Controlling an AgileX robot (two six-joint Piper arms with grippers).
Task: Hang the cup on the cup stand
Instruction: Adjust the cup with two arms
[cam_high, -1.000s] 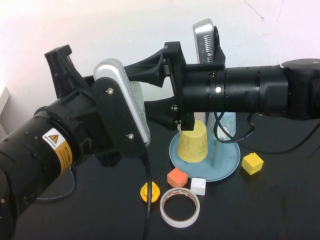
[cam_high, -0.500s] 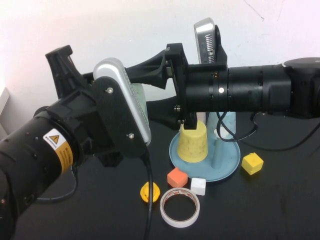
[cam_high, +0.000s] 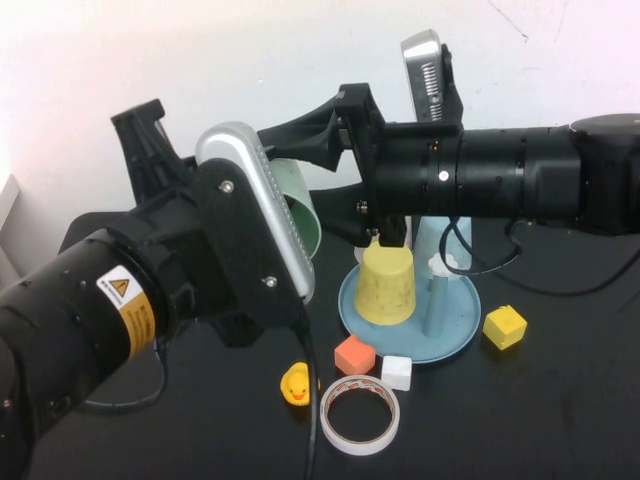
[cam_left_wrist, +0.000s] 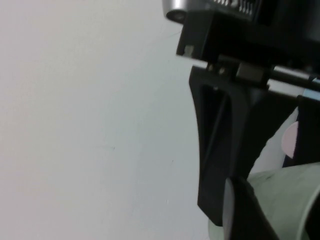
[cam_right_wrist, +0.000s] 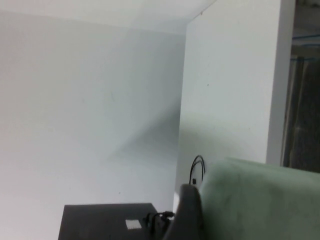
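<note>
Both arms are up over the counter (cam_high: 560, 410), meeting mid-air. The cup (cam_high: 298, 212) is off the counter, tilted, between the two wrists, up and to the left of the stand (cam_high: 455, 337) and not on any peg. The right claw (cam_high: 300, 178) reaches in from the right, spread wide with one finger above the cup and one below, so we read it as open, not gripping the cup. The left claw (cam_high: 175, 165) sits just left of the cup, mostly hidden behind its own camera mount. It is holding the cup, though we can't tell how far open it is. A yellow cup (cam_high: 387, 285) is upside down on the stand. A tape ring (cam_high: 360, 414) and a duck (cam_high: 295, 384) lie in front.
</note>
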